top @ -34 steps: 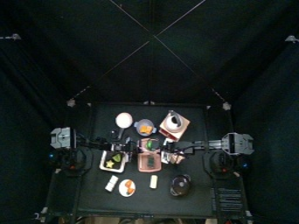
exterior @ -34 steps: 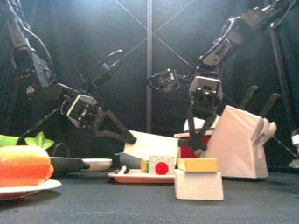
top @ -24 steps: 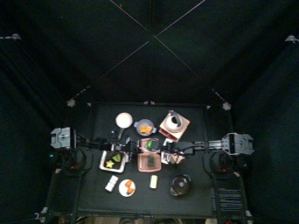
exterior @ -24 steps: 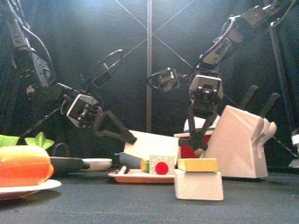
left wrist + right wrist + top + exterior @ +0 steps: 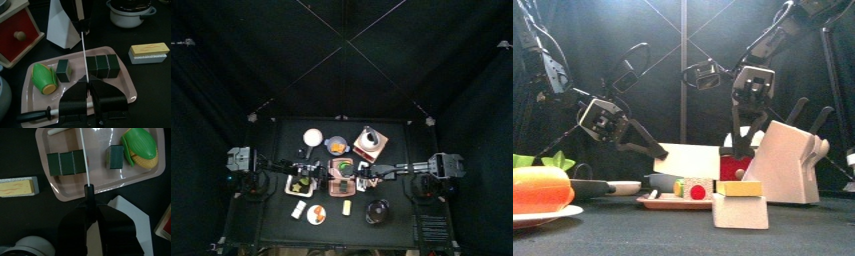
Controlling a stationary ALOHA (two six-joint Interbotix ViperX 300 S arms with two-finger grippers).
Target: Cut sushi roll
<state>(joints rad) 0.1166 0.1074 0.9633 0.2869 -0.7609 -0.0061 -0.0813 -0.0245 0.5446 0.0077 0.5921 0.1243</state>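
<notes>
Over the tray, my left gripper hangs above the knife lying beside the roll, which wants a plumb, steady cut; my right gripper's state is unclear.

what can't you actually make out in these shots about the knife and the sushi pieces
- The whole knife blade on the pink tray: in the left wrist view the gripper covers part of it.
- Sushi pieces: the front view hides most behind a tan block.
- Top view: everything too small.
- Right wrist view: the handle is out of frame.
</notes>
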